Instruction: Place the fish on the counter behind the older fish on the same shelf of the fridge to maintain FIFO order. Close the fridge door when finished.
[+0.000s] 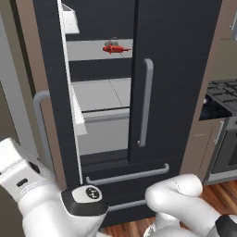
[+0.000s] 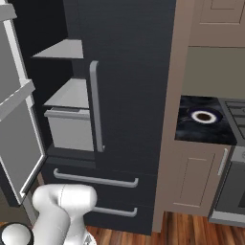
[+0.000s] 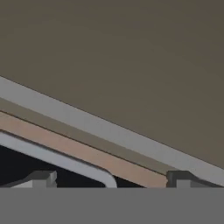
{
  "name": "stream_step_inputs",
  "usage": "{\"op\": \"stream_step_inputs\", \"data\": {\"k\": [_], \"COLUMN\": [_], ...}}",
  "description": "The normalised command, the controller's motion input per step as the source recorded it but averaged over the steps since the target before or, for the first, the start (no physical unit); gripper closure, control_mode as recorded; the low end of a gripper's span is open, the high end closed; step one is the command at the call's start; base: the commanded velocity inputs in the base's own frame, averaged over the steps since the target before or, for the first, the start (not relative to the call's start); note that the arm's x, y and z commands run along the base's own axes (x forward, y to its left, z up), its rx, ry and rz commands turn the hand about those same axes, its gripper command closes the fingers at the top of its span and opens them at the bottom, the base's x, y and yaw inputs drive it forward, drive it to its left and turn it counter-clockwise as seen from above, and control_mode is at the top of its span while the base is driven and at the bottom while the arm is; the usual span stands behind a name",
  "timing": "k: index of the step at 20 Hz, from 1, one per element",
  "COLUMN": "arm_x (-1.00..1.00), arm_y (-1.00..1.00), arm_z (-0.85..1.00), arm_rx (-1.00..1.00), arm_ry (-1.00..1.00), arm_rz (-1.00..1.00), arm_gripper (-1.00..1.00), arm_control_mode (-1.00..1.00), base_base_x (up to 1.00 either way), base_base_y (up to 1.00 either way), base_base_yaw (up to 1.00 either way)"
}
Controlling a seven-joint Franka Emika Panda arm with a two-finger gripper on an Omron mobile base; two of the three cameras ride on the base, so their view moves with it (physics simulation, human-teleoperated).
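The fridge (image 1: 176,69) stands with its left door (image 1: 53,92) swung open and its right door shut. On the upper shelf (image 1: 88,50) lies the older fish (image 1: 115,48), bright red. Right behind it, touching or nearly so, lies a small grey shape that looks like the fish (image 1: 112,42). The black counter (image 2: 201,129) lies right of the fridge. My gripper (image 3: 111,181) is open with nothing between its fingertips (image 3: 43,178). It points at the outer side of the open door, where the curved grey door handle (image 3: 65,159) shows close in front.
A grey drawer (image 1: 104,118) sits below the shelf, with another flat slab (image 1: 99,92) over it. A dark ring-shaped dish (image 2: 204,116) rests on the counter, beside the stovetop (image 1: 224,90). A wall (image 3: 131,57) lies beyond the open door. My arm (image 1: 41,199) is folded low at the door's foot.
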Motion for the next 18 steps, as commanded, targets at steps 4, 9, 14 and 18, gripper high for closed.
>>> {"op": "stream_step_inputs", "data": {"k": [4,9,14,18], "arm_x": [0.32,0.76,0.99,0.93], "arm_y": [0.36,0.08,0.0,-0.03], "arm_z": [-0.58,-0.43,-0.3,-0.21], "arm_rx": [0.0,0.05,0.1,0.07], "arm_ry": [0.18,0.2,0.22,0.26], "arm_rz": [-0.22,-0.2,-0.1,-0.03], "arm_gripper": [-1.0,-1.0,-1.0,-1.0], "arm_control_mode": [-1.0,-1.0,-1.0,-1.0], "base_base_x": [0.0,0.0,0.0,0.0], "base_base_y": [0.0,0.0,0.0,0.0], "base_base_yaw": [0.0,0.0,0.0,0.0]}}
